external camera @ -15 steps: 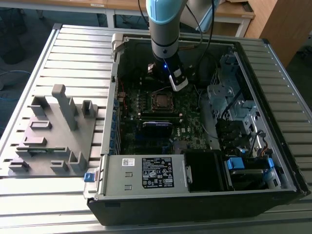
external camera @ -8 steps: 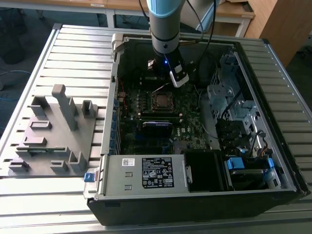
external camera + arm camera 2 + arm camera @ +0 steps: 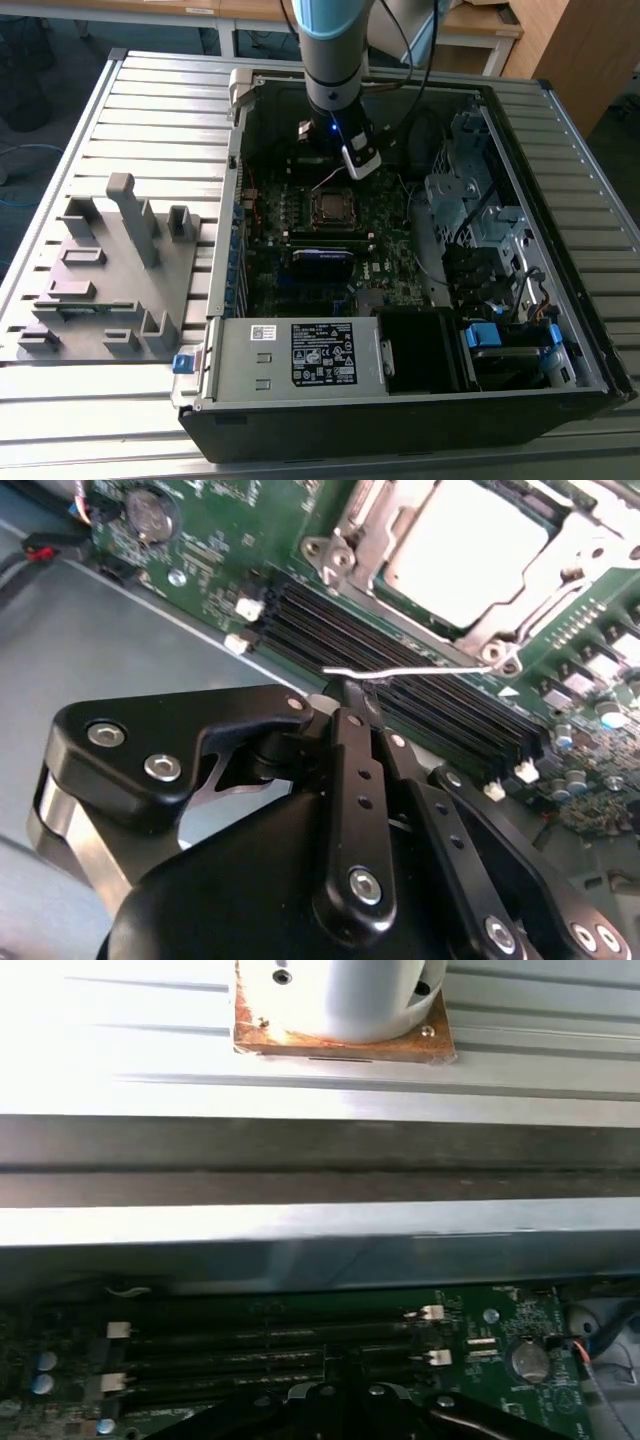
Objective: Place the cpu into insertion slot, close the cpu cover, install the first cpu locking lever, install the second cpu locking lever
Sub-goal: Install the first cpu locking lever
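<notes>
Silvery metal marked the one insertion slot [image 3: 333, 207], which sat near the middle of the green circuit board [image 3: 210, 540] inside the open computer case [image 3: 400, 425], its sides square to the case walls in the exterior view. One cpu [image 3: 470, 550] lay in it, pale lid upward. One cpu cover [image 3: 362, 532] lay down flat around it, the chip showing through its window.

One locking lever [image 3: 420, 668], a thin bright wire, could be counted for certain in the second wrist view. Its long axis ran from the socket's corner out over the long black strips [image 3: 420, 708] beside the socket. The hooked free end pointed away from the socket, toward the gripper. Whether a second wire lay along another side of the socket I could not tell.

Four of those black strips lay side by side in the first wrist view, as far as I could count.

One gripper [image 3: 348, 692] hung on the single arm [image 3: 335, 50], low inside the case and just beside the socket. Its black fingers were drawn together, their tips right at the lever's hooked end. Whether the wire was pinched between them or merely touched could not be told.

On the slatted table [image 3: 160, 110], at the exterior view's left, stood one grey fixture [image 3: 110, 285], close beside the case.
</notes>
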